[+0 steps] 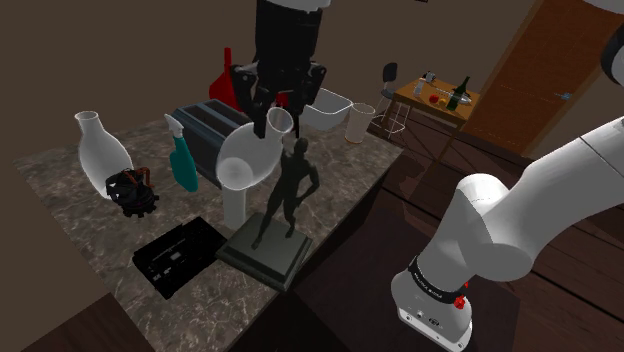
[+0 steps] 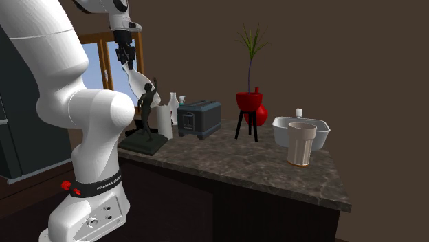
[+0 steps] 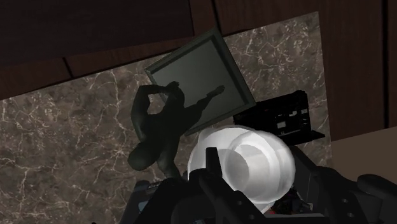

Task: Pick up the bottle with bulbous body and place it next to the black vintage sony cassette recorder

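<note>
Black two-finger gripper (image 1: 271, 108) is clamping the neck of the white bulbous-bodied bottle (image 1: 246, 160), with fingers (image 3: 213, 169) pressing on either side of it. The bottle is hanging off the counter, tilted, mouth up toward the hand. Its body is sitting at head height of the dark human-figure statue (image 1: 288, 195), just to the shoulder view's left of it. In the wrist view the bottle's round body is facing the camera, with the statue lying just beyond it.

Everything below is placed relative to the statue, in the shoulder view:
- Its dark square base (image 1: 262, 252) is resting on the dark marble countertop (image 1: 70, 225), near the counter edge.
- Flat black cassette recorder (image 1: 178, 256) is lying just left of the base, apart from it and well below the bottle.
- Plain white upright cylinder (image 1: 235, 210) is standing just left of the statue, under the bottle. Cannot tell if the two are touching.
- Teal spray bottle (image 1: 183, 160) and dark grey boxy toaster (image 1: 213, 127) are sitting further left and behind.
- Second white flask-shaped bottle (image 1: 100, 152) and a black gear-like object (image 1: 131, 191) are sitting far left.
- Red vase (image 1: 225, 80), white basin (image 1: 327, 110) and beige cup (image 1: 360, 122) are standing behind, well apart.
</note>
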